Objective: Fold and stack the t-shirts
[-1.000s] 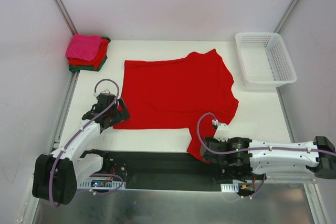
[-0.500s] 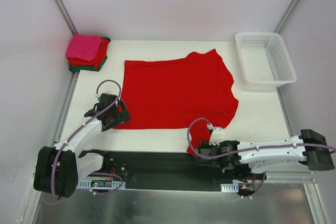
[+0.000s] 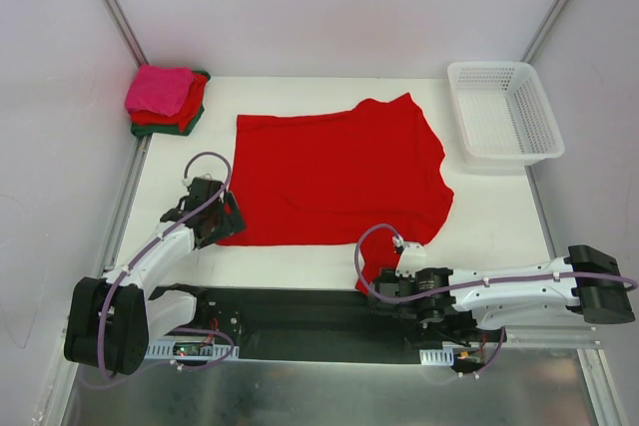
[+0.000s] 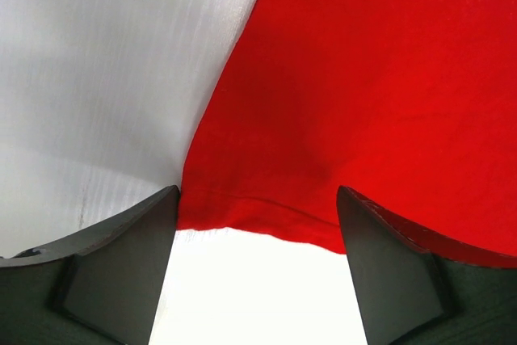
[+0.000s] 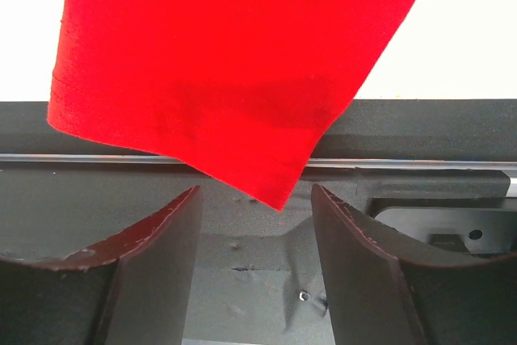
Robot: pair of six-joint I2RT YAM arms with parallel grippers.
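Left claw: your left claw is released, its fingers spread wide on either side of the shirt's 7 o'clock corner, with nothing pinched.
Right claw: your right claw is also released. In your right wrist view the drooping cloth tip hangs just at the mouth of the gap and neither finger clamps it.
Shirt place: the red t-shirt lies spread flat at the middle of the table.
Shirt axis: its long axis runs 9 to 3 o'clock, with a straight edge facing 9 o'clock.
Overhang: one flap at 5 o'clock spills past the table's near edge onto the black base plate.
Stack: the folded stack sits in the 10 o'clock corner, hot pink on top, then red, then dark green.
Basket: the white lattice basket stands at 2 o'clock, apart from the shirt.
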